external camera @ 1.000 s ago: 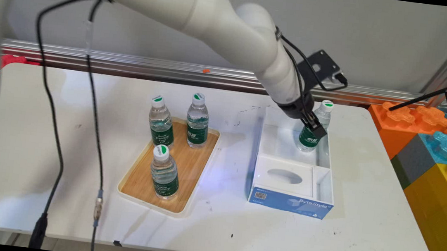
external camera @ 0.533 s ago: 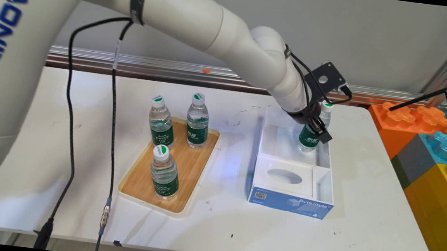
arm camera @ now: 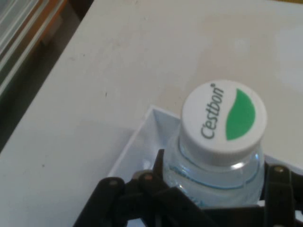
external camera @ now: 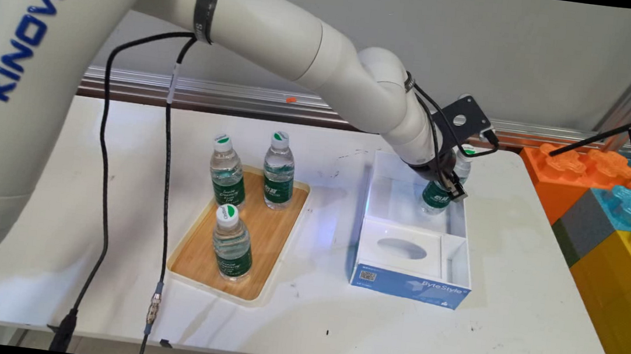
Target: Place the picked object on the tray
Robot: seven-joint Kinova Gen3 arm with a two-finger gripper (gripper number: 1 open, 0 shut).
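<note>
White desk (external camera: 512,315) carrying two holders. On its left part, wooden tray (external camera: 195,258) with three upright water bottles (external camera: 232,244). To the right, open white box (external camera: 377,172), blue front. In the box's far right corner, a fourth bottle (external camera: 436,197), leaning slightly, hemmed against the walls. End effector (external camera: 448,186) clenched on this bottle, below the white-and-green cap (arm camera: 222,118). Probably risky here: a sideways pull could drag the light box along, or catch the bottle on the wall. Could also slip, since smooth wet-looking plastic.
</note>
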